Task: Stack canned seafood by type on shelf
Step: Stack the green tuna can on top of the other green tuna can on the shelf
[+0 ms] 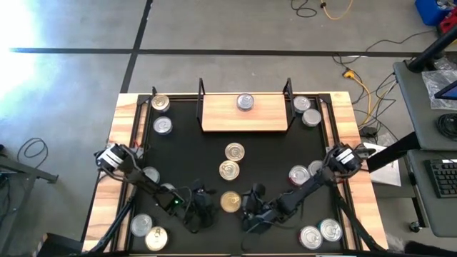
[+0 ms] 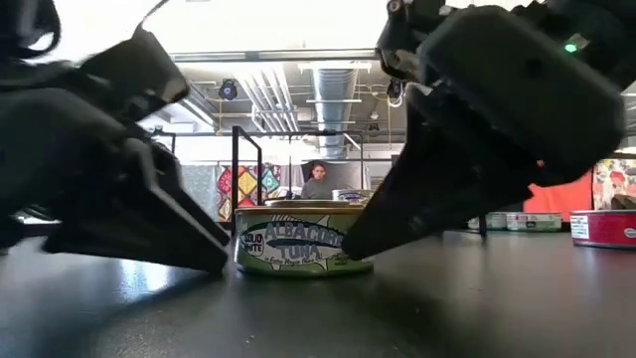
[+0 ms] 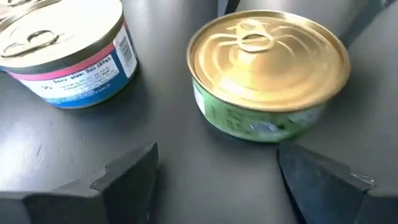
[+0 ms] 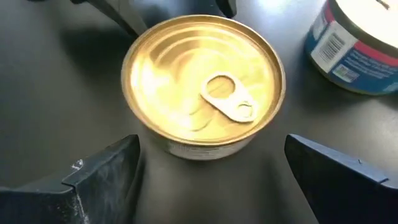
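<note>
A gold-lidded can with a green tuna label (image 1: 230,202) stands upright on the black table near its front edge, also seen in the low view (image 2: 303,239). My left gripper (image 1: 205,207) is open just left of it; the can (image 3: 267,68) lies ahead of its fingers, off to one side. My right gripper (image 1: 250,207) is open just right of the can; its fingers stand apart on the near side of the can (image 4: 203,84) without touching. The light-wood shelf (image 1: 245,123) stands at the far middle with one silver-lidded can (image 1: 245,102) on it.
Two more gold-lidded cans (image 1: 234,151) (image 1: 228,170) stand between the grippers and the shelf. Silver-lidded cans sit at the far left (image 1: 163,126), far right (image 1: 311,118), near left (image 1: 141,226) and near right (image 1: 330,229). A blue-and-pink labelled can (image 3: 68,50) stands close by.
</note>
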{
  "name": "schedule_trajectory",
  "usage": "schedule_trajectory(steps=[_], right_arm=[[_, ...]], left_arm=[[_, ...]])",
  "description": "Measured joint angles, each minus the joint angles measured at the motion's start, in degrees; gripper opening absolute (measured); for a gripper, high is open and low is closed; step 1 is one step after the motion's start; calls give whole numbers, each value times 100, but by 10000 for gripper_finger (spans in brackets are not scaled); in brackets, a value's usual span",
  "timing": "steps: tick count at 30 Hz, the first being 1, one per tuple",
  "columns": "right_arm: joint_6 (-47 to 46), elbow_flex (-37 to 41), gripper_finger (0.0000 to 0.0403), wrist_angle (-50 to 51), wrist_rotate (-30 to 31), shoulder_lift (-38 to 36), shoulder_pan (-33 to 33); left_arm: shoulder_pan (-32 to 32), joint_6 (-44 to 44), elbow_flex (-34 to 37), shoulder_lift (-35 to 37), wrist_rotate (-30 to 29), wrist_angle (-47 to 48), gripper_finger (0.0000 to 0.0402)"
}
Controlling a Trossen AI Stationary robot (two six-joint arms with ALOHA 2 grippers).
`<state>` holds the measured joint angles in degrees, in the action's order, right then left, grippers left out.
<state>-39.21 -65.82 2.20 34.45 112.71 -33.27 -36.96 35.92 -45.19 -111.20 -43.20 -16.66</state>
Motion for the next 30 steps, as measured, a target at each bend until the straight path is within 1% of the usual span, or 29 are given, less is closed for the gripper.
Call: schedule_trajectory(steps=[6,8,10,12,14,18,21,23,24,26,30], right_arm=[[-38,-9,393,-169,-93,0,72],[42,-8,393,-165,-23,0,106],[309,25,393,-167,30,0,135],[512,121,393,-283,263,0,137],[692,334,393,-690,425,-2,131],[1032,825,393,-1709,379,-4,75],[1069,1238,393,-2366,344,-4,12],[1166,1512,393,-2857,347,-4,-24],[1223,1633,393,-3102,348,-4,-29],[1358,1858,393,-3539,351,-4,-21],[1801,2046,393,-4195,364,57,114]], left_arm=[[109,-391,-69,-23,60,-178,309],[137,-409,-148,-34,115,-164,309],[147,-409,-260,-92,122,-162,309],[147,-416,-410,-223,118,-193,309],[133,-423,-568,-435,76,-239,309],[-43,-472,-659,-614,-118,-270,309],[-249,-417,-456,-502,-135,-272,309],[-394,-152,-226,-432,-125,-390,309],[-431,-34,-92,-426,-96,-594,309],[-465,13,215,-538,-52,-1335,309],[-486,-531,610,-867,-124,-2909,309]])
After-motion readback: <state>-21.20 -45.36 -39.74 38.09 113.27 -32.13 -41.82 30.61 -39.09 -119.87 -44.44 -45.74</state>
